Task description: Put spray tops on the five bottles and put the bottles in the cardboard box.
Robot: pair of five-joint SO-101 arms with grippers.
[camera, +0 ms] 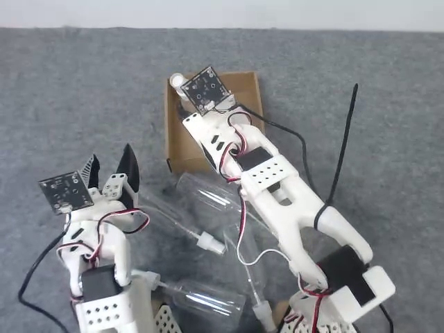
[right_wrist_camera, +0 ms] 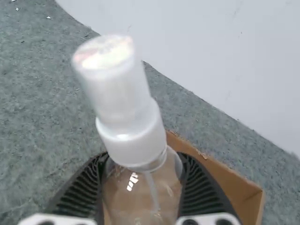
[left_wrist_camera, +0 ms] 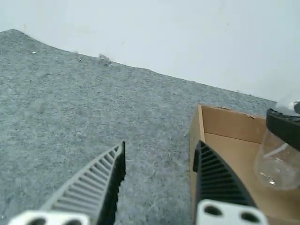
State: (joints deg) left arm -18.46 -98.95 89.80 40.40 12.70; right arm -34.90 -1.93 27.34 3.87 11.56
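Boxing a capped bottle [right_wrist_camera: 140, 199], seemingly: clamping it, spray top [right_wrist_camera: 117, 93] fitted, in the right gripper [right_wrist_camera: 143, 164] over the cardboard box [camera: 182, 149] at upper centre of the high view. Holding the left gripper [camera: 111, 170] splayed, empty, at lower left. Next, likely needing a straight lowering inside its walls before letting go.
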